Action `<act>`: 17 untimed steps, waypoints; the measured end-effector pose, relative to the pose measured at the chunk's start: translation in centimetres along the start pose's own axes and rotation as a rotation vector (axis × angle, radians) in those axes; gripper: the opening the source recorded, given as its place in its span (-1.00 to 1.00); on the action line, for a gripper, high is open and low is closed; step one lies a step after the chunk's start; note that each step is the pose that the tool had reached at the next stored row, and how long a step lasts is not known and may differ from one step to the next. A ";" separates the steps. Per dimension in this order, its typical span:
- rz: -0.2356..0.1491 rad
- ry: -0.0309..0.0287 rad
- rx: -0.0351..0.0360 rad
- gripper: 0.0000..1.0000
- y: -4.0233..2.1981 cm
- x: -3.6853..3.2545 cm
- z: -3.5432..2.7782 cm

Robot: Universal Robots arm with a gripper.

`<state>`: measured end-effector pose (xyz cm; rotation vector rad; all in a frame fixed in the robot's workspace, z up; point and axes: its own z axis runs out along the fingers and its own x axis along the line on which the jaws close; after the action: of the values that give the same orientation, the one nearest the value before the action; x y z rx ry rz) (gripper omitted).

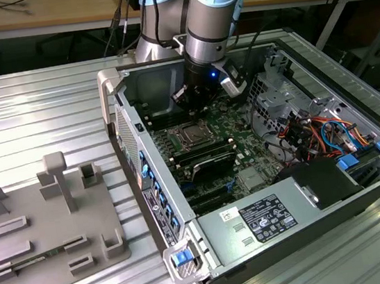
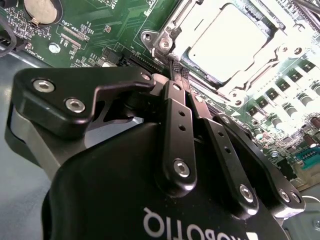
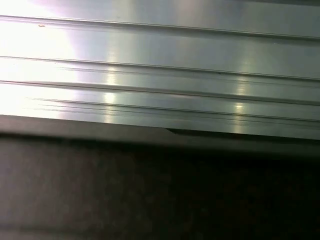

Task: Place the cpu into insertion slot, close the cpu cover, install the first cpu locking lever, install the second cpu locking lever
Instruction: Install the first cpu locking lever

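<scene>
Down in the open case [image 1: 267, 195], the exterior view shows the arm reaching over the motherboard with its gripper [image 1: 192, 103] just behind the slot [image 1: 191, 136], where the cpu [image 1: 192, 135] sits framed by the cover [image 1: 179, 131], likely to work a lever at that edge. Closer, the second wrist view has the fingers [image 2: 177, 107] clenched together, tips at the corner of the cover [image 2: 167, 37], which lies flat around the bright cpu [image 2: 227, 42]; whether they pinch a lever I cannot tell. Lastly, the first wrist view gives ribbed aluminium [image 3: 160, 75].

White label [image 1: 266, 217] — print too small to read.
</scene>
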<state>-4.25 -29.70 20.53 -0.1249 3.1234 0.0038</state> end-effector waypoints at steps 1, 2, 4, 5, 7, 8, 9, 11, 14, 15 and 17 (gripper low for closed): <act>0.000 0.0001 -0.0003 -0.79 0.00 0.00 0.00; 0.000 0.0000 -0.0011 -0.79 -0.01 0.00 -0.01; 0.000 -0.0002 -0.0015 -0.79 -0.01 0.00 0.00; 0.000 -0.0002 -0.0016 -0.79 -0.01 0.00 0.00; 0.000 0.0001 -0.0011 -0.79 -0.02 0.00 0.02; 0.000 0.0001 -0.0008 -0.79 -0.02 0.00 0.04; 0.000 0.0002 -0.0005 -0.79 -0.01 0.00 0.10; 0.000 0.0002 -0.0004 -0.79 -0.02 -0.02 0.25; 0.000 0.0001 -0.0008 -0.79 -0.01 -0.02 0.35; 0.000 0.0001 -0.0007 -0.79 -0.01 -0.03 0.36; 0.000 -0.0001 -0.0013 -0.79 0.00 -0.03 0.36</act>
<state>-4.22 -29.69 20.17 -0.1253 3.1234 0.0058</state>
